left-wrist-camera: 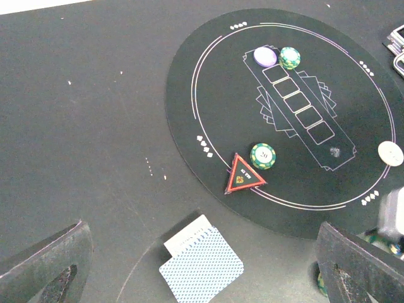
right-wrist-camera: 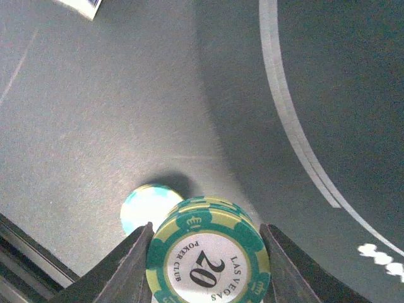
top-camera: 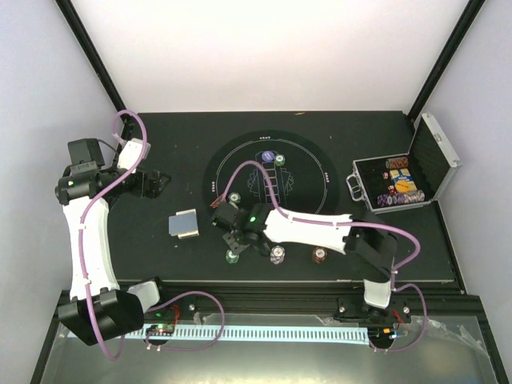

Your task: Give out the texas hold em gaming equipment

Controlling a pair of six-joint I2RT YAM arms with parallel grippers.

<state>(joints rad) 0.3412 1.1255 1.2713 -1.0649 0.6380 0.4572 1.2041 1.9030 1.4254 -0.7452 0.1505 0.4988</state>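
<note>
Soft overhead light lies even on my matte black counter; the white back wall blows out; close up, the green striped chip reads sharp; the pale round chip behind it glares white; the fingers of my right tool blur darkly.

A robotics lab cell — plain white walls enclose a black table.

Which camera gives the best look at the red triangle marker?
Left wrist view: the red triangle marker lies whole and unobstructed near the round mat's edge. Top external shows only a small red sliver beside the right arm. Right wrist misses it.
</note>
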